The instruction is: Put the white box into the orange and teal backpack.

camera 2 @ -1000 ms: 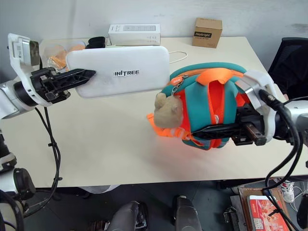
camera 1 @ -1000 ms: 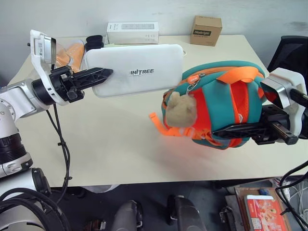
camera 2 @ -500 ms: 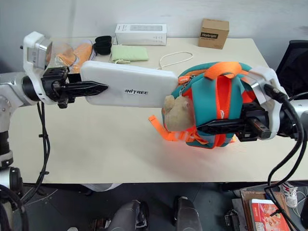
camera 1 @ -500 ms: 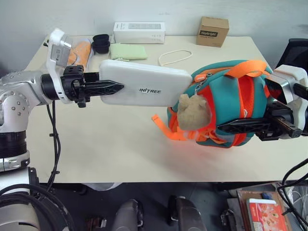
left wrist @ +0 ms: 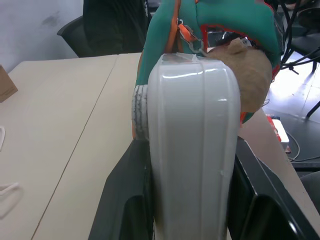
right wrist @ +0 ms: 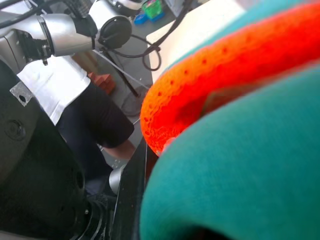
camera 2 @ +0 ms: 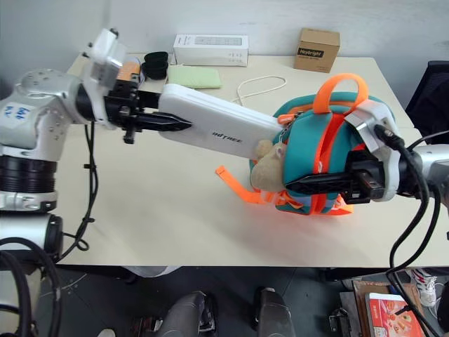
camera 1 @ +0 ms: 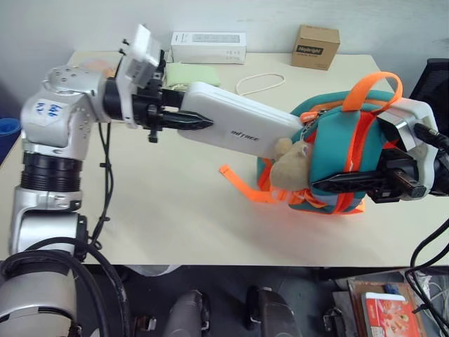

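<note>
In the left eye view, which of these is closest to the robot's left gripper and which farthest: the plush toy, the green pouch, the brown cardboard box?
From the left gripper:
1. Green pouch, just behind it.
2. Plush toy, on the backpack's front.
3. Brown cardboard box, at the table's far edge.

Even, bright indoor light from overhead; head views sharp, with soft faint shadows on the table (camera 1: 175,203). Glossy highlights streak the white box (left wrist: 192,150) in the left wrist view, background there slightly soft. Right wrist view slightly soft: the orange and teal backpack (right wrist: 240,150) sits very close, its mesh holes still visible.
</note>
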